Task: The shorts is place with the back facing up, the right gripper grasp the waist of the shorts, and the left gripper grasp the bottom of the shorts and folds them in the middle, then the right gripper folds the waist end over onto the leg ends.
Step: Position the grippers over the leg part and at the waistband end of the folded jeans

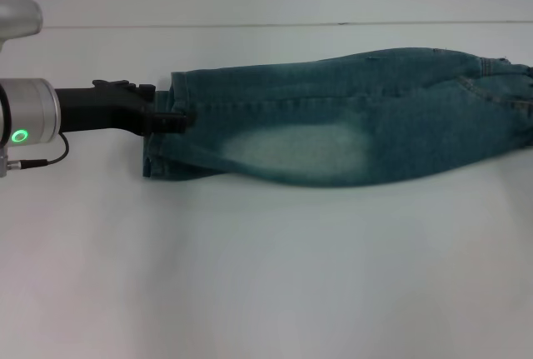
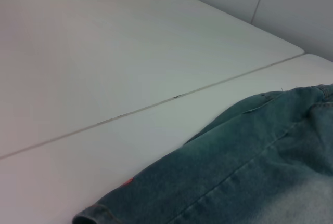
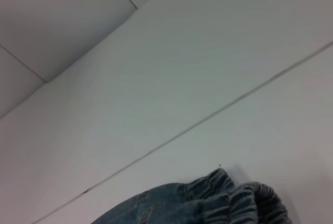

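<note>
The left gripper (image 1: 177, 117) pinches the folded shorts (image 1: 350, 117) at the leg ends (image 1: 162, 130).

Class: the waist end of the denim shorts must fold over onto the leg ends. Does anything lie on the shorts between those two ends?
Nothing visible does. The blue-green denim shorts lie bare on the white table; only the black left gripper sits at the leg ends.

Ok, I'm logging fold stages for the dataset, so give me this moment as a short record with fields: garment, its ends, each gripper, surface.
garment: shorts, already folded lengthwise, lying flat across the table
leg hems: at the robot's left end, stacked
waist: ruffled elastic band at the robot's right end, resting on the table
left gripper: low at the leg hems, fingers closed on the denim edge
right gripper: not visible in the head view; its wrist camera looks over the waistband
surface: white table with a thin seam line
</note>
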